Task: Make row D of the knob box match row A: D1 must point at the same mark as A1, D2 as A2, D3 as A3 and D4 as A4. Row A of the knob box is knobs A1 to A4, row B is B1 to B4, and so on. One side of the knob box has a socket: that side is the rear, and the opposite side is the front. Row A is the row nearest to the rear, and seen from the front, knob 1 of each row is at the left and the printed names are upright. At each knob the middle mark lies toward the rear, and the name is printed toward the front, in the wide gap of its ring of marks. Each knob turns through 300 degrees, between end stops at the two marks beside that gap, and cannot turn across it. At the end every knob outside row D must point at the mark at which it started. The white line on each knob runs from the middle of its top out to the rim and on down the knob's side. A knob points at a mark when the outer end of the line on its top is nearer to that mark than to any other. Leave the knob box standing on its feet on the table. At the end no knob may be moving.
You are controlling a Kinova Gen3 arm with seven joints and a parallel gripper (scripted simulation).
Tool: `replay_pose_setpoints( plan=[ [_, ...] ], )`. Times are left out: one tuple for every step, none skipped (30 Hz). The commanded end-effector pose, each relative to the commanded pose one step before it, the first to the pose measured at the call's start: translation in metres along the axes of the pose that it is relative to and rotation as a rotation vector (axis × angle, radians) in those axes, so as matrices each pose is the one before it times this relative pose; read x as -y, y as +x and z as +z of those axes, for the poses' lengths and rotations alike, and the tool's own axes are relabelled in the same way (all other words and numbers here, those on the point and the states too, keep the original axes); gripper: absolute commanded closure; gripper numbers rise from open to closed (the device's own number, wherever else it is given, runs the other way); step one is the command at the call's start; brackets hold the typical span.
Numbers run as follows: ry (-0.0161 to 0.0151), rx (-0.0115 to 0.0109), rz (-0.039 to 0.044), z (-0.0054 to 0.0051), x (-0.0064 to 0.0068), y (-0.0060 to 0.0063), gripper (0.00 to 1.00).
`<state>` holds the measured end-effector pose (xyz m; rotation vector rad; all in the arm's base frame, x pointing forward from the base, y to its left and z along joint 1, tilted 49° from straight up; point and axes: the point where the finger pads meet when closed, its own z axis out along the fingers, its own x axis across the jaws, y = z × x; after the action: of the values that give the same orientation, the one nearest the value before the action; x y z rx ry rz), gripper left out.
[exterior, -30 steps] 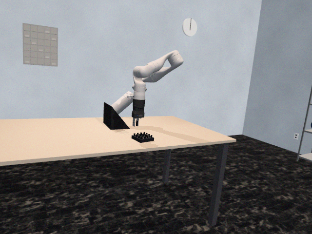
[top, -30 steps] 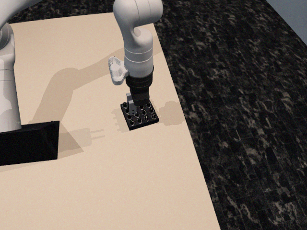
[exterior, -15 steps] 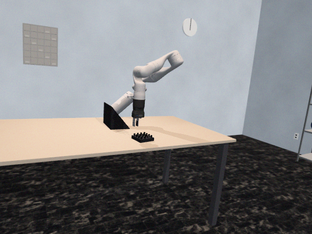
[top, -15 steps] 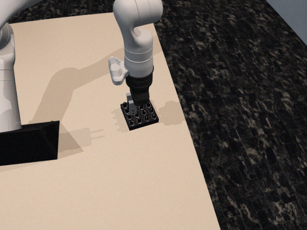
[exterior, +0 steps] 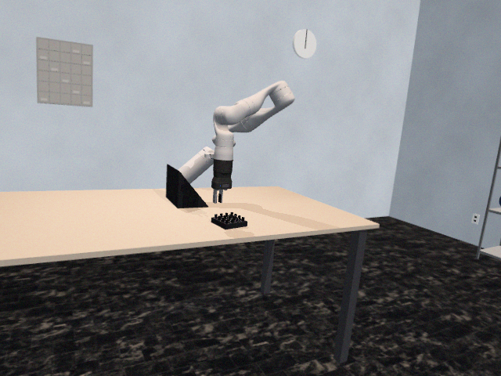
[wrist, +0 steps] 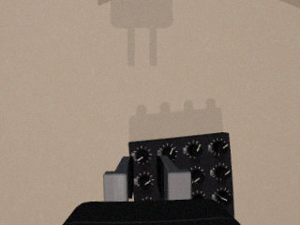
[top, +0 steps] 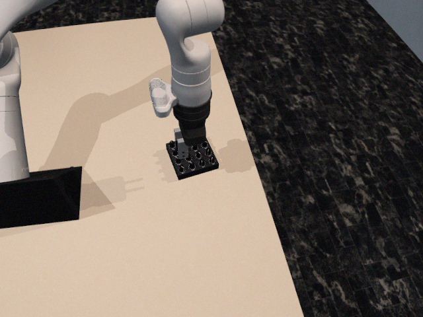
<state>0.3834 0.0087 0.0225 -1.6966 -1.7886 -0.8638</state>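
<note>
Printed names on the knob box [top: 180, 177] [exterior: 225, 225] [wrist: 180, 139] appear too small to read; the wrist view's lower knobs are partly hidden.
</note>
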Motion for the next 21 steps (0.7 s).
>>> replay_pose_setpoints(
  plan=[
    [-0.00166,0.00819,-0.01466,-0.0004,-0.00003,-0.00285,0.54],
    [0.00029,-0.00029,-0.00164,0.00045,0.00024,0.0001,0.54],
    [0.0003,-0.00031,-0.00179,0.00048,0.00025,0.0001,0.54],
    [0.00025,-0.00026,-0.00203,0.00049,0.0002,0.00008,0.54],
    [0.00012,-0.00014,-0.00237,0.00048,0.00009,0.00003,0.54],
    [0.00005,-0.00007,-0.00262,0.00049,0.00003,0.0,0.54],
    [0.00004,-0.00006,-0.00277,0.00051,0.00002,-0.00001,0.54],
    [0.00032,-0.00035,-0.00075,0.00112,0.00032,0.00012,0.54],
    [0.00045,-0.00046,0.00063,0.00156,0.00048,0.00018,0.54],
    [0.00026,-0.00025,0.00035,0.00155,0.00031,0.0001,0.54],
    [0.00004,-0.00004,0.00003,0.00152,0.00012,0.0,0.54],
    [-0.00011,0.00007,-0.00016,0.00153,0.0,-0.00005,0.54],
    [0.0,0.0,0.0,0.0,0.0,0.0,0.54],
    [0.0,0.0,0.0,0.0,0.0,0.0,0.54],
    [-0.00151,0.00139,-0.00212,0.00116,-0.00121,-0.00063,0.54],
    [0.00074,-0.00068,0.00101,0.00181,0.00073,0.00029,0.54],
    [0.00068,-0.00067,0.00094,0.00182,0.00068,0.00028,0.54],
    [0.00028,-0.00027,0.00037,0.00171,0.00033,0.0001,0.54],
    [-0.00002,0.00003,-0.00005,0.00162,0.00007,-0.00002,0.54],
    [-0.00018,0.00012,-0.00025,0.0016,-0.00006,-0.00008,0.54],
    [-0.00012,0.00009,-0.00018,0.00159,-0.00001,-0.00006,0.54]
  ],
)
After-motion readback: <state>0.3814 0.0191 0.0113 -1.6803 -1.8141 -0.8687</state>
